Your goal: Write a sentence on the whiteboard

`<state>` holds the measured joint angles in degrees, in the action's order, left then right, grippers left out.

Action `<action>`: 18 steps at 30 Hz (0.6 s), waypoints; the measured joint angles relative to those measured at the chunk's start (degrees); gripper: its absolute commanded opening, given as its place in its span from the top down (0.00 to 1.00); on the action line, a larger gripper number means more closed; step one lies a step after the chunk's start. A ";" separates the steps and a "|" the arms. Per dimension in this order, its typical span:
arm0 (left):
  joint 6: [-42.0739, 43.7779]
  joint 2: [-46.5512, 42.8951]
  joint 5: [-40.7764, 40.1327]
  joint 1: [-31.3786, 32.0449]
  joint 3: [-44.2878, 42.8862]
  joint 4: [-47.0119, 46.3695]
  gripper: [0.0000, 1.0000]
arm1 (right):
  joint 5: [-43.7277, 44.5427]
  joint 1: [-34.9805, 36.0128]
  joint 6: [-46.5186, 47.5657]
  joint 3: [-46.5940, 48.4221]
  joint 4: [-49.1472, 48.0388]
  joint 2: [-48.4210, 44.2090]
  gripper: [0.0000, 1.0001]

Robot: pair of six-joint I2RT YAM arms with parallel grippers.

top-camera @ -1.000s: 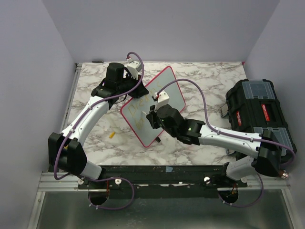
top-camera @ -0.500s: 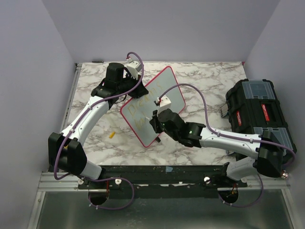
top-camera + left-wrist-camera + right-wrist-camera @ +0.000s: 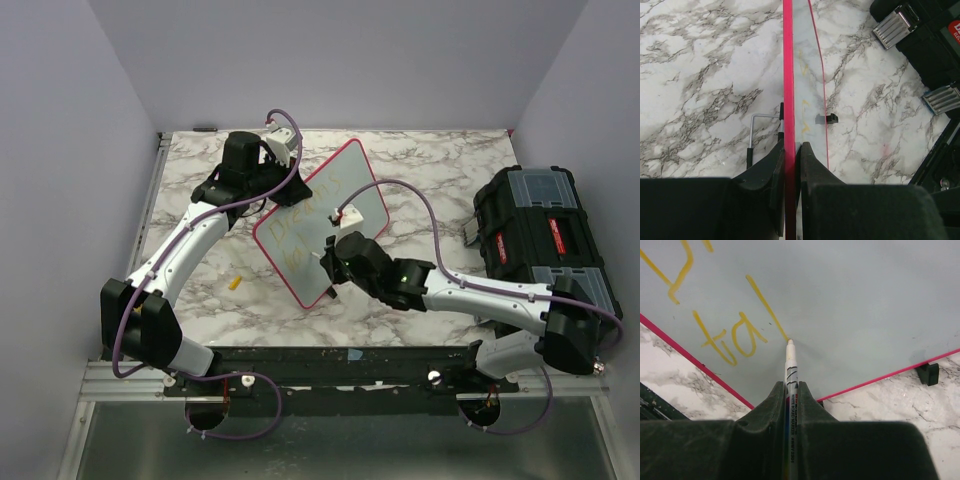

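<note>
My right pincer [image 3: 789, 390] is clamped nearly shut on a marker [image 3: 789, 371], whose long axis runs straight out from between the jaws toward the whiteboard [image 3: 865, 300]. The tip looks to be touching the white face at the foot of a slanted yellow stroke, though I can't be sure of contact. The sentence [image 3: 732, 337] lies to the left of the tip, with "ta" just beside it. Bare face opens to the right and above. The pink rim runs close under the tip on both sides and meets at the board's near corner, so there is little room downward. My left pincer [image 3: 790, 152] is closed on the board's rim at its far-left edge, holding it tilted up off the marble table [image 3: 430, 160]. My right arm is the one at the writing. The black toolbox [image 3: 540, 240] stands well apart at the table's right edge.
</note>
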<state>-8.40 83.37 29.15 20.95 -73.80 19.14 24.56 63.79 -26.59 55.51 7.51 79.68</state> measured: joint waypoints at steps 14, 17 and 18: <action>0.00 -0.26 0.00 0.07 0.22 -0.09 1.00 | 0.94 -0.04 0.48 5.07 0.68 -1.97 0.99; 0.00 -0.39 0.00 0.07 0.35 -0.17 1.00 | 1.88 -0.04 0.68 6.05 0.68 -0.83 0.99; 0.00 -0.42 0.00 0.07 0.37 -0.20 1.00 | 2.19 -0.04 0.74 6.32 0.68 -0.46 0.99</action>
<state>-8.40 82.96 29.15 21.02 -73.43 18.94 26.74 63.75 -25.85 61.82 8.19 79.22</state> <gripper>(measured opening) 0.126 0.111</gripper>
